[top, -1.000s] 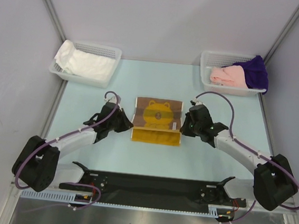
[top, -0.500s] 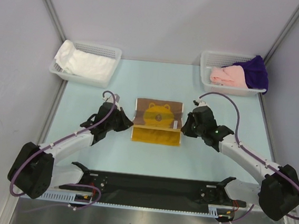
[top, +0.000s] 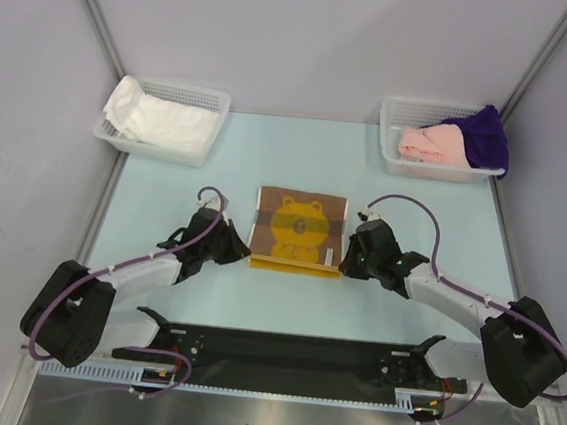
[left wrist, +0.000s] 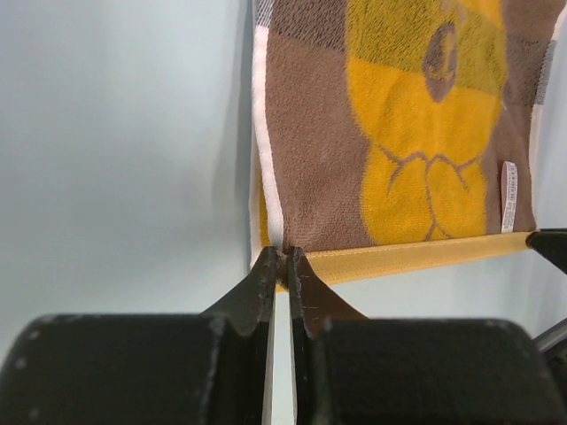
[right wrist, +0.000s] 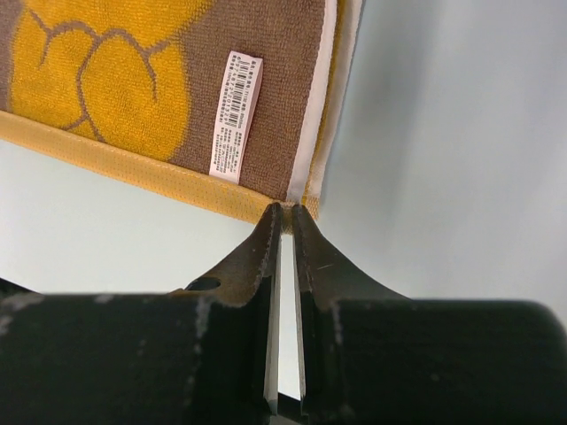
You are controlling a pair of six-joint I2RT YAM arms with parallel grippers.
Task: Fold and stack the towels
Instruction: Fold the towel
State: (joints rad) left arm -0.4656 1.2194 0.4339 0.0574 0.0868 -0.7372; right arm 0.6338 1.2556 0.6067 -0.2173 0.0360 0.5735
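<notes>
A brown towel with a yellow bear print (top: 300, 227) lies on the table's middle, folded over itself, with a yellow hem (left wrist: 416, 257) along its near edge. My left gripper (top: 246, 254) is shut on the towel's near left corner (left wrist: 283, 255). My right gripper (top: 345, 267) is shut on the near right corner (right wrist: 288, 208), beside a white label (right wrist: 236, 115). A white towel (top: 157, 120) fills the left basket. Pink (top: 433, 145) and purple (top: 484, 136) towels lie in the right basket.
A white mesh basket (top: 206, 97) stands at the back left and another (top: 402, 108) at the back right. Grey walls close in both sides and the back. A black bar (top: 290, 352) runs along the near edge between the arm bases.
Both grippers have drawn the towel's corners towards the near edge, laying the brown bear side over the yellow underside, of which only a thin strip now shows.
</notes>
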